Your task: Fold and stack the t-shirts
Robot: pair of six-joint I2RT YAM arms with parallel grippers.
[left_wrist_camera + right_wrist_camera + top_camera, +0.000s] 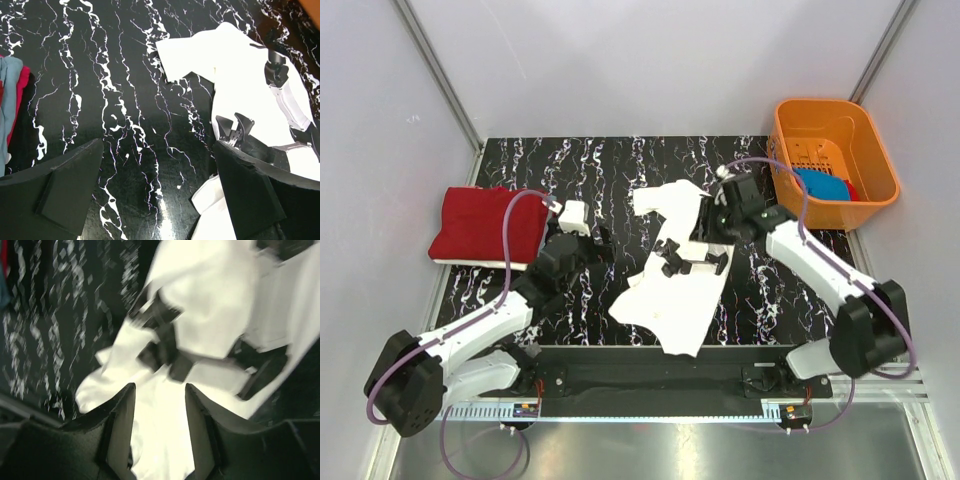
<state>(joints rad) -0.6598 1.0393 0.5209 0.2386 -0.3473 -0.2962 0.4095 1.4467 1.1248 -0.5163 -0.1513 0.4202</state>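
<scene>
Left gripper (159,145) first: fingers spread wide with nothing in them, hanging over the bare black marbled table (560,165). On the right gripper (159,392) the fingers are only partly apart and white cloth fills the gap. That view is blurry, but it's not pinching the cloth. The cloth is the white t-shirt (670,305), just one, lying rumpled mid-table between the two arms. Count-wise there's also a stack of folded t-shirts (480,222), mostly red, at the table's left edge, well apart from the white one. One blue t-shirt (820,185) is bunched inside the single orange basket (825,103) at far right, with a sliver of red beside it. So several tees, one basket.
</scene>
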